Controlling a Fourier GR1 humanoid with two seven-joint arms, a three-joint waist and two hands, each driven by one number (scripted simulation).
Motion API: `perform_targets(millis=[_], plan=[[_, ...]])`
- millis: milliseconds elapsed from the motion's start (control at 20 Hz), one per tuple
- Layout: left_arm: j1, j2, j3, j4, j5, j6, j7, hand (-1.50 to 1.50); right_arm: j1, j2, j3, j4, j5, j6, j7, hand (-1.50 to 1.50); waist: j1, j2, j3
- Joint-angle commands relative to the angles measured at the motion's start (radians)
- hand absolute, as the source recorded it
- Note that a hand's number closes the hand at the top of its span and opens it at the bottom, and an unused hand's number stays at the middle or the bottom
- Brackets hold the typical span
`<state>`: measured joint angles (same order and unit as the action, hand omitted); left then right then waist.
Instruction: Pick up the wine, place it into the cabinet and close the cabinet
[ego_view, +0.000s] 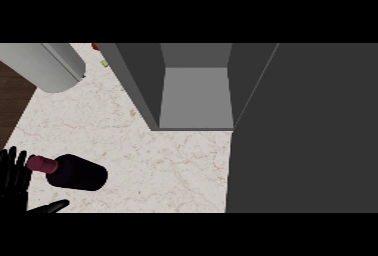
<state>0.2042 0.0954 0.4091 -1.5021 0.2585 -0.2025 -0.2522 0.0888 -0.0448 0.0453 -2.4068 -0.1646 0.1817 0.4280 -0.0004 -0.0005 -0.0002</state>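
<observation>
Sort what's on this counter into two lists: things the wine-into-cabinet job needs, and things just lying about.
For the job:
- wine bottle, standing at the counter's lower left
- cabinet, open, with its door swung out at right
- left hand, open beside the bottle

Lying about:
- grey cylinder at upper left
- small red thing and green thing behind the cabinet, too hidden to name

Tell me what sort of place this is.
Probably a kitchen: a marble-patterned counter, an open grey cabinet standing on it, and a dark wine bottle beside the left hand.
</observation>
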Motion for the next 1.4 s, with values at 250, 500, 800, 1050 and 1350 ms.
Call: perform_targets(millis=[250,500,800,1050,1350], plan=[[-0.108,0.049,0.021,0.282,-0.007,-0.056,-0.122,-1.50,-0.078,0.029,0.086,-0.049,0.080,-0.070,0.094,-1.50,0.000,0.001,-0.001],[-0.191,0.026,-0.008,0.457,-0.080,-0.011,-0.224,-1.50,-0.004,0.020,0.043,-0.028,0.029,-0.020,0.021,-1.50,-0.008,0.001,-0.001],[-0.149,0.007,-0.035,0.399,-0.062,0.009,-0.198,-1.50,0.095,-0.028,-0.053,-0.072,-0.062,0.064,-0.034,-1.50,-0.003,-0.001,0.001],[-0.228,0.059,-0.022,0.653,-0.075,-0.048,-0.372,-1.50,0.012,0.000,-0.023,0.004,-0.005,0.023,-0.011,-1.50,-0.003,0.001,0.000],[-0.259,0.052,-0.027,0.748,-0.044,-0.060,-0.403,-1.50,0.032,0.024,0.016,-0.014,0.037,0.012,-0.011,-1.50,-0.002,0.000,0.000]])
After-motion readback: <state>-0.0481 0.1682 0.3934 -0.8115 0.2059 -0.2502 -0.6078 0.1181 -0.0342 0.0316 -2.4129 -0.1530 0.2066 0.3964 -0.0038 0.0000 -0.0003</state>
